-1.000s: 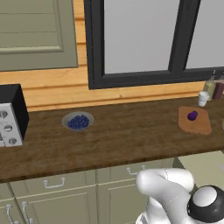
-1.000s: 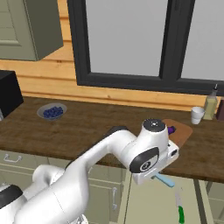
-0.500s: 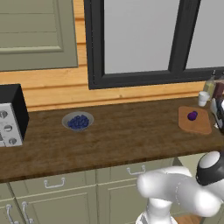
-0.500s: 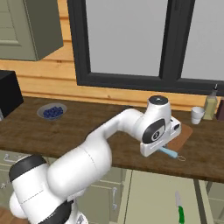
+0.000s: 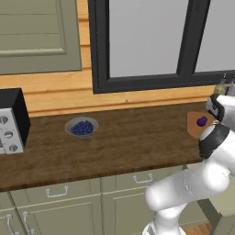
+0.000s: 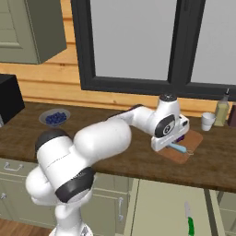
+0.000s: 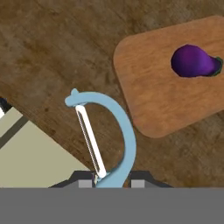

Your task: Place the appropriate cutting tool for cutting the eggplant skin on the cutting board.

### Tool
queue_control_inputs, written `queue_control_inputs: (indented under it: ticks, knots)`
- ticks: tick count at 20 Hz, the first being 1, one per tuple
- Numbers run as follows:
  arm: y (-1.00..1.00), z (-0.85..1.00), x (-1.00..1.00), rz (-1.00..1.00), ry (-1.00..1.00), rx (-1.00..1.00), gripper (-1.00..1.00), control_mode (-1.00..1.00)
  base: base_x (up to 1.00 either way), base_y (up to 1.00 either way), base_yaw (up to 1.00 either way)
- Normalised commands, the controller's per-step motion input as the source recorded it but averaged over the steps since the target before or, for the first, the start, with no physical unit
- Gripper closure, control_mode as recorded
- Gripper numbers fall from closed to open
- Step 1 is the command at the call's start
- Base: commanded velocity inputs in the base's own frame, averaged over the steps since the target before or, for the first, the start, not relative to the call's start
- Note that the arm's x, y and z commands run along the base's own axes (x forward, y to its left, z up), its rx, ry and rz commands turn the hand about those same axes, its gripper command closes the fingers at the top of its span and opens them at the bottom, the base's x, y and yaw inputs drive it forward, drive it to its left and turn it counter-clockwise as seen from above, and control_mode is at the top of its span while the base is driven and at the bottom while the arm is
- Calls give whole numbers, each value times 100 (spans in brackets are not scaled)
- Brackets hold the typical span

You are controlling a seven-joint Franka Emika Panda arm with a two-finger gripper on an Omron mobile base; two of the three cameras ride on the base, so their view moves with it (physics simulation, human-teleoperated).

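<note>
1. Above the right end of the dark-brown wooden countertop [image 6: 115, 152], the gripper [image 7: 113, 178] is closed on a light-blue peeler [image 7: 107, 131].
2. The peeler has a curved, C-shaped plastic frame with a thin white blade strip spanning it. In the hand view it hangs over the grained countertop just beside the cutting board [image 7: 162, 92], not over it.
3. The cutting board is a flat, light-brown wooden slab with rounded corners. It lies on the countertop near the front edge.
4. The eggplant [image 7: 192, 61] is a small, smooth, roundish, dark purple lump with a green stem end. It rests on the cutting board.
5. A grey bowl of dark-blue berries [image 5: 82, 127] sits well apart on the left of the countertop.
6. A white cup [image 6: 208, 121] and a bottle [image 6: 222, 109] stand behind the cutting board by the wooden wall.
7. A green-handled knife [image 6: 189, 220] lies low beyond the front edge of the countertop.
</note>
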Motion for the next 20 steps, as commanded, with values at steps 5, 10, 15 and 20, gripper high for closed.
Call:
queue_control_inputs:
  ticks: [5, 10, 15, 20]
  knots:
    - [-8, -52, 54, 0, -2, 3, 100, -100, 0, 0, 0]
    - [0, -39, 72, 0, 3, 7, 100, -100, 0, 0, 0]
    - [-5, -27, 56, 0, 2, 7, 100, -100, 0, 0, 0]
    - [-15, -6, 52, 0, 1, 12, 100, -100, 0, 0, 0]
